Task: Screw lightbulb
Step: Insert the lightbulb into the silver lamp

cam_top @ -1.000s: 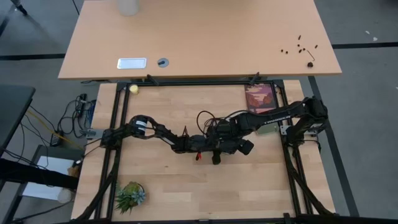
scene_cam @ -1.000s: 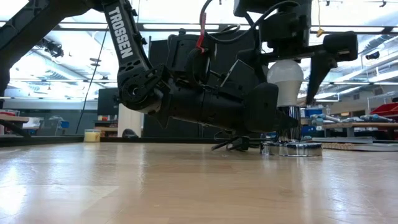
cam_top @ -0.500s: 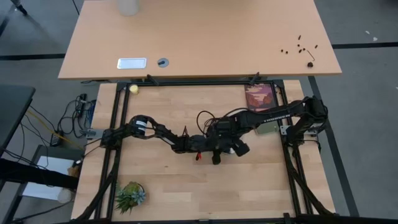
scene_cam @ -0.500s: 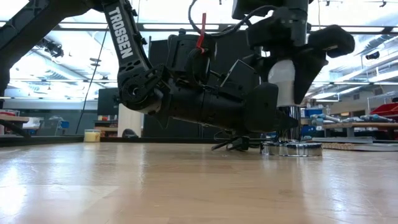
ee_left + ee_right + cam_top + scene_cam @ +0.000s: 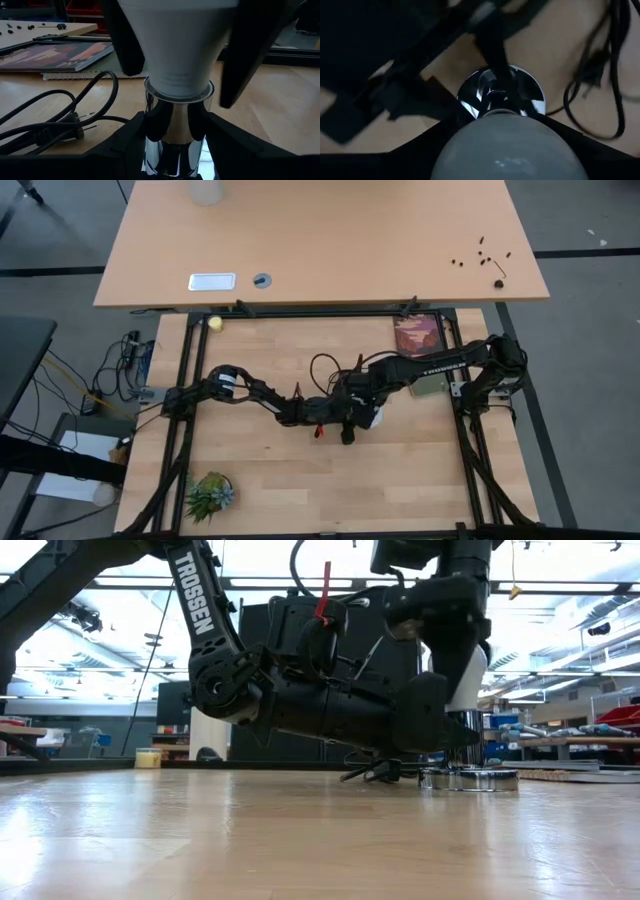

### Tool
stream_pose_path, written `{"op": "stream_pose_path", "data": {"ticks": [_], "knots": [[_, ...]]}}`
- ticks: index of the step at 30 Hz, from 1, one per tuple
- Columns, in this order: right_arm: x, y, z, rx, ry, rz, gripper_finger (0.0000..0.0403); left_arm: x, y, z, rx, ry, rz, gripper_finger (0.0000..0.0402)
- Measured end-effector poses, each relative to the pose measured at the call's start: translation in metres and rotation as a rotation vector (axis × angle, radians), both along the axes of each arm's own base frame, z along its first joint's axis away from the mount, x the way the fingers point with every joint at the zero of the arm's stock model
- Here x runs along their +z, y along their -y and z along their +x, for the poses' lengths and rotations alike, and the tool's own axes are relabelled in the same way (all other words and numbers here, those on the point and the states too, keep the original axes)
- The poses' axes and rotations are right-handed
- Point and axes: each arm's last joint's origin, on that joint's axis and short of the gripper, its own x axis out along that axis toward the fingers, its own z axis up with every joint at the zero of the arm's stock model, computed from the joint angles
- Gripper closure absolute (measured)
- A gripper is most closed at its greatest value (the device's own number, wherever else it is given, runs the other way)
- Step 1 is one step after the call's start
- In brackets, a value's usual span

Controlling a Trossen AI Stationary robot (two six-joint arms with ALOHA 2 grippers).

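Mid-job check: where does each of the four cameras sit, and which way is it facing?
High: overhead, straight down; both arms meet mid-table.
Low: table height, level; right gripper on lightbulb.
Left wrist: level past left gripper clamping the socket.
Right wrist: downward past its fingers onto the bulb top.
All four share the lightbulb.

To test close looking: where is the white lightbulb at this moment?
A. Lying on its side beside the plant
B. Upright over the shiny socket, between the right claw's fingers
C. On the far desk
B: the lightbulb stands upright above the socket, with the right claw clasping it from above.
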Motion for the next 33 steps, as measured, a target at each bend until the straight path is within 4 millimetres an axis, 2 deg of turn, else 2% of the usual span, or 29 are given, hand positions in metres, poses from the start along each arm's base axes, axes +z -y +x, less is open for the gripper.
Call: {"op": "stream_pose_path", "data": {"ticks": [7, 14, 18, 22, 27, 33], "knots": [[0.000, 0.000, 0.002, -0.452, 0.004, 0.085, 0.0121, 0.000, 0.000, 0.000, -0.007, 0.000, 0.008, 0.0208], [0.000, 0.003, 0.002, -0.855, 0.005, 0.124, 0.0140, 0.000, 0.001, 0.000, -0.008, 0.004, 0.007, 0.0208], [0.000, 0.003, 0.002, -0.996, 0.001, 0.140, 0.0146, 0.000, 0.001, 0.000, -0.009, 0.006, 0.001, 0.0208], [-0.001, 0.003, 0.002, -1.031, -0.002, 0.143, 0.0130, 0.000, 0.001, 0.000, -0.009, 0.005, 0.005, 0.0208], [0.000, 0.007, -0.001, -0.869, -0.024, 0.106, 0.0098, 0.001, 0.000, 0.000, -0.007, 0.008, 0.007, 0.0208], [0.004, 0.016, 0.001, -0.752, -0.022, 0.089, 0.0067, 0.001, 0.000, 0.000, -0.007, 0.009, 0.005, 0.0208]]}}
